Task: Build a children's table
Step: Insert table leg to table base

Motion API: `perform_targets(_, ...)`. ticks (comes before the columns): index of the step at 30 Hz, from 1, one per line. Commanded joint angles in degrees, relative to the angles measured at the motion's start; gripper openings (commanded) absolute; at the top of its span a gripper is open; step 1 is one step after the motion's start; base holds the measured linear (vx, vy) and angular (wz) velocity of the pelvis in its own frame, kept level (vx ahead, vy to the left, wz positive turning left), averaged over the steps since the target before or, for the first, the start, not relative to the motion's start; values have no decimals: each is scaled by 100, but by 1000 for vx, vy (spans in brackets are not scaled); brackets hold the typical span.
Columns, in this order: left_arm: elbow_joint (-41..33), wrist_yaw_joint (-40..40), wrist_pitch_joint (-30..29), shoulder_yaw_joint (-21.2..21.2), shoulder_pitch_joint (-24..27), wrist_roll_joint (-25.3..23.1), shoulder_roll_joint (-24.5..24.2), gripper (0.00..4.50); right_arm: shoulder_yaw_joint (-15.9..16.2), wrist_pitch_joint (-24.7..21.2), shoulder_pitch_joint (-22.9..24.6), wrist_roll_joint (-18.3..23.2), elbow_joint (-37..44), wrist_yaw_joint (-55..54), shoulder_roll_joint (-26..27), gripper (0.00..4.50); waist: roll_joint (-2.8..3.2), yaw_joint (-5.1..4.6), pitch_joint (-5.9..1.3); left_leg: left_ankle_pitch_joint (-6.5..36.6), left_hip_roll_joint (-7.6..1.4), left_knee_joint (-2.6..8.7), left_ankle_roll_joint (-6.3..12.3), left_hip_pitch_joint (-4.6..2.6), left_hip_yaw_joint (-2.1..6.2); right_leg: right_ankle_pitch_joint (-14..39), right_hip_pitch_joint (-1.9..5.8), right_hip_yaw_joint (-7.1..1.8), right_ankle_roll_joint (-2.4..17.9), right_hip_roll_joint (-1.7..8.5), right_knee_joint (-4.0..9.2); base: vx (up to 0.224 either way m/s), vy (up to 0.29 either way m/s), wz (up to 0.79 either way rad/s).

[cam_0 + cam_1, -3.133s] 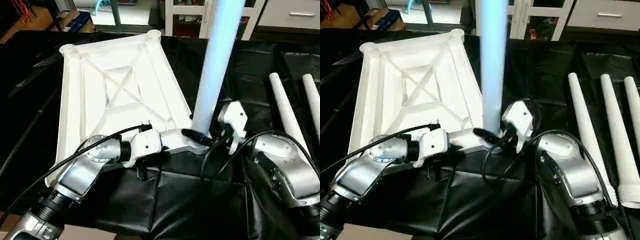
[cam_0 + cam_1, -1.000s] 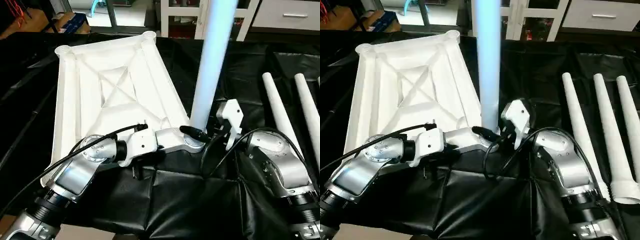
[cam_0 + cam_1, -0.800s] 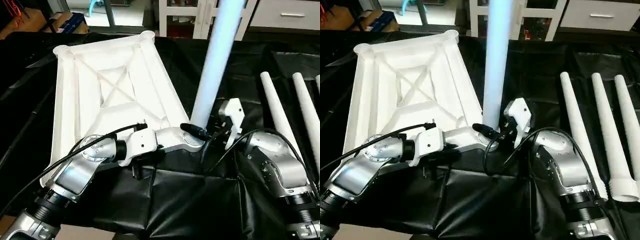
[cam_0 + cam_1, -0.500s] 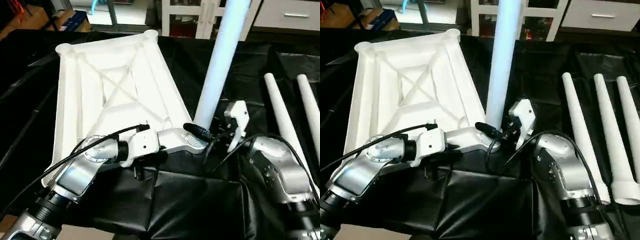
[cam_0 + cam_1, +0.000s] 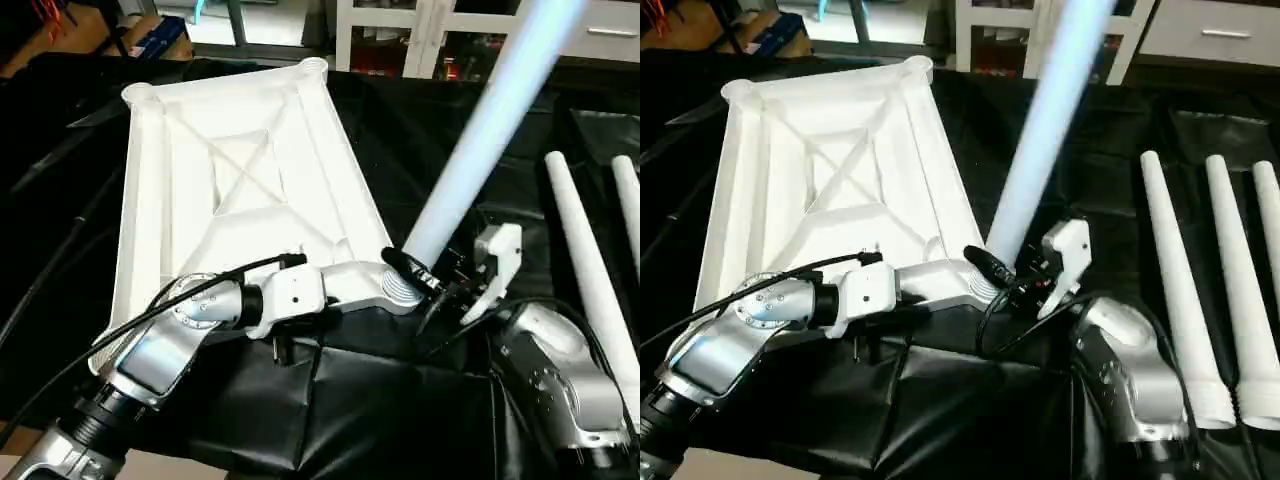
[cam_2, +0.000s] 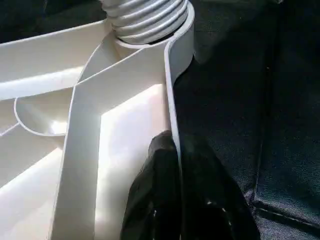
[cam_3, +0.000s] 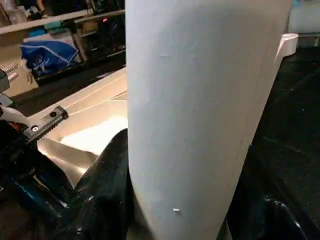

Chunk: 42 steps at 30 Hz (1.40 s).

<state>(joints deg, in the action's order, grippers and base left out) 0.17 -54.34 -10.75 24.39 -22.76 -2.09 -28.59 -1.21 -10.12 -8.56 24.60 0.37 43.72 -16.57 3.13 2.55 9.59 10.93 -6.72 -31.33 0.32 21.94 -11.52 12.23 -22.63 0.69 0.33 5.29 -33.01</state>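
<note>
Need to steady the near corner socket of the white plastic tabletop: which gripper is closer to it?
Left. The left gripper pinches the tabletop rim beside that socket; the right gripper holds the tilted white leg just above it.

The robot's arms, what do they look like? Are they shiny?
Yes! Both forearms are shiny silver metal with rounded joints. The left arm has a white wrist block and a thin black cable looping over it. The right arm has a white angular wrist piece and black cables too. Each gripper has two glossy black fingers.
</note>
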Motion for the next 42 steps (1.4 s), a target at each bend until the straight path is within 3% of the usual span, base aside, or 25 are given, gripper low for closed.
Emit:
perform_targets(1,410,-32,-173,228,213,-324,-114,4,102,-152,392,-259,-331,-122,-66,191,-2,-32,-158,1692,-676,535,32,-162,305,992,36,-271,1144,410,420,0,0,0)
perform_targets(7,397,-18,-179,245,228,-326,-105,4,444,204,720,-677,-195,-70,-203,191,-6,-6,-159,1556,-676,527,87,-153,306,888,60,-260,1139,411,412,0,0,0)
perform_targets(10,389,-12,-185,252,230,-323,-101,4,575,332,832,-820,-174,-22,-222,191,-4,-4,-154,1649,-680,535,104,-153,312,1126,61,-269,1122,422,431,0,0,0)
perform_targets(15,377,-5,-188,271,240,-332,-108,4,835,451,868,-1060,-211,4,-358,191,-4,-3,-163,1504,-678,527,158,-148,311,884,78,-255,1139,407,409,0,0,0)
perform_targets(19,386,-7,-171,280,240,-338,-104,4,1131,410,788,-1347,-314,126,-553,191,-11,-5,-139,1825,-679,550,80,-160,323,1389,86,-270,1083,426,452,0,0,0)
perform_targets(20,389,-11,-153,281,239,-335,-100,4,1172,353,751,-1355,-347,170,-579,191,-7,-12,-110,2148,-681,569,-15,-182,333,1850,57,-291,1014,437,495,0,0,0)
perform_targets(22,390,-22,-131,281,238,-328,-97,4,1240,265,658,-1382,-425,252,-633,191,-11,-11,-128,2294,-684,573,-93,-227,339,2023,41,-309,956,437,518,0,0,0)
perform_targets(25,392,-36,-119,280,235,-319,-96,4,1288,220,503,-1410,-552,335,-673,191,-18,-30,-155,1955,-676,567,-32,-196,338,1407,90,-285,1049,408,464,0,0,0)
perform_targets(26,397,-39,-118,280,231,-319,-93,4,1301,191,453,-1395,-593,360,-685,191,-27,-29,-153,1867,-674,550,52,-212,305,1198,75,-293,1113,410,466,0,0,0)
perform_targets(29,407,-38,-116,282,216,-314,-76,4,1431,-71,199,-1349,-843,643,-806,191,-57,-65,-148,1851,-669,550,142,-183,317,1370,102,-284,1184,422,466,0,0,0)
perform_targets(31,394,-31,-119,277,223,-309,-70,4,1413,-157,64,-1302,-1001,690,-792,191,-62,-83,-134,1949,-673,562,138,-170,333,1620,105,-282,1187,433,477,0,0,0)
perform_targets(32,371,-24,-130,271,235,-305,-70,4,1366,-160,5,-1270,-1088,672,-760,191,-55,-82,-124,2112,-686,576,83,-182,345,2016,76,-298,1119,448,512,0,0,0)
perform_targets(33,348,-17,-141,265,250,-302,-73,4,1337,-130,-3,-1269,-1117,646,-747,191,-87,-87,-132,2172,-686,576,61,-193,343,2128,65,-299,1085,445,524,0,0,0)
perform_targets(35,319,-1,-154,251,276,-295,-75,4,1304,-81,15,-1267,-1132,612,-740,191,-80,-82,-134,2316,-695,596,-49,-194,368,2279,45,-302,978,438,531,0,0,0)
perform_targets(38,250,39,-180,220,381,-264,-80,4,1200,12,185,-1196,-1048,476,-671,191,-98,-84,-156,2269,-700,605,-91,-191,368,1952,49,-299,955,425,516,0,0,0)
perform_targets(42,224,54,-190,218,423,-251,-76,4,1125,71,261,-1193,-1026,372,-611,191,-109,-86,-169,2121,-686,590,-11,-183,342,1562,60,-296,1001,412,500,0,0,0)
